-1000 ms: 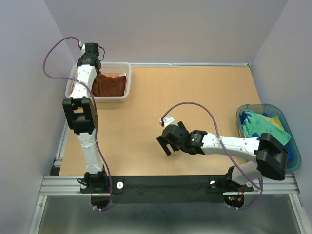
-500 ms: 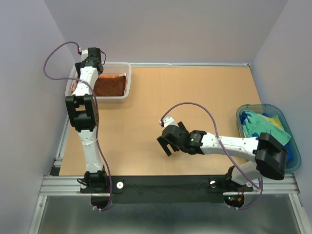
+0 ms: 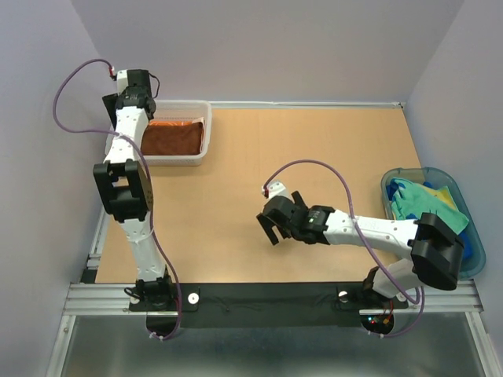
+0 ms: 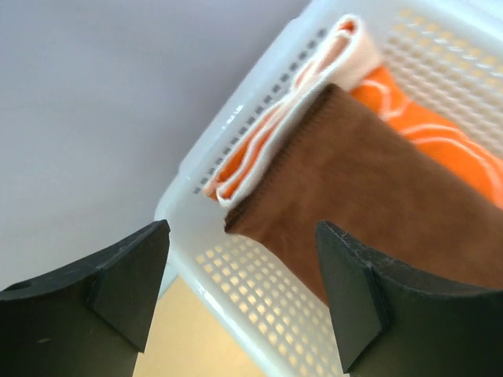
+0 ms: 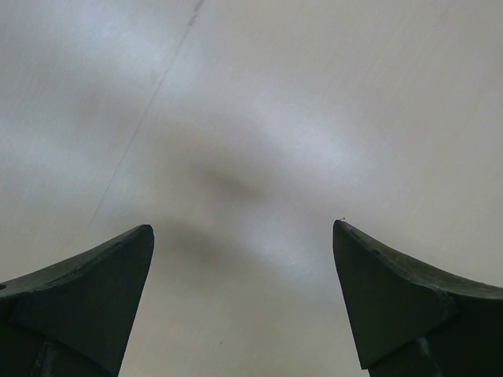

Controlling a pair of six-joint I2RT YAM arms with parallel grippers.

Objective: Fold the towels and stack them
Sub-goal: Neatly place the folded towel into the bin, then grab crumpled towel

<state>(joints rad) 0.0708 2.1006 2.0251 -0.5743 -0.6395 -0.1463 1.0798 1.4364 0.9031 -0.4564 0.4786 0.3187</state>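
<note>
A: Left gripper (image 4: 241, 225)?
B: Jaws apart, empty. Brown towel (image 4: 369, 181) just beyond its tips, atop orange towel (image 4: 428, 110) in basket (image 4: 236, 290).
A: Right gripper (image 5: 241, 225)?
B: Wide apart, empty; green towels (image 3: 416, 200) in tub (image 3: 473, 263) well to its right.

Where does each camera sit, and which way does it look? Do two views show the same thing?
Top external: above and behind the robot, looking down on the table; left arm and right arm show whole.
Left wrist: on that wrist, looking between the open fingers of the left hand at the brown towel on the orange towel in the basket.
Right wrist: on that wrist, facing a plain pale surface; the open fingers of the right hand show.
Shared: top and left wrist views both show basket and brown towel.
</note>
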